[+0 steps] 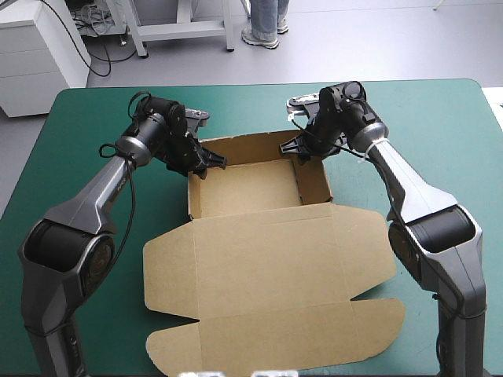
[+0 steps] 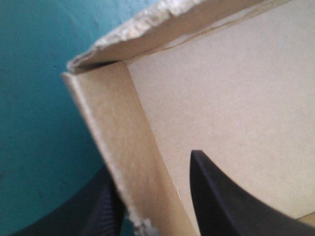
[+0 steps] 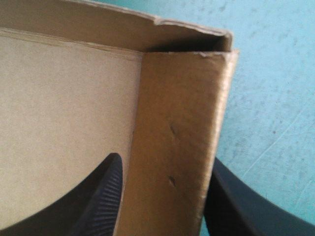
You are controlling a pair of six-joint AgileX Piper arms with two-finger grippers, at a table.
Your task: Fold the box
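A teal-green cover [image 1: 440,133] lies over the desk, with open cover showing beyond the box's far wall and to both sides. The brown box [image 1: 267,259] sits mid-desk as an open tray, its lid flat toward the near edge. The left gripper [image 1: 206,163] is at the tray's far-left corner and the right gripper [image 1: 297,148] at its far-right corner. Each pair of black fingers [image 2: 221,206] straddles 1 side wall, 1 finger inside and 1 outside.

Silver-grey arms [image 1: 102,196] — black joints, curved black pincer fingers [image 2: 231,196].
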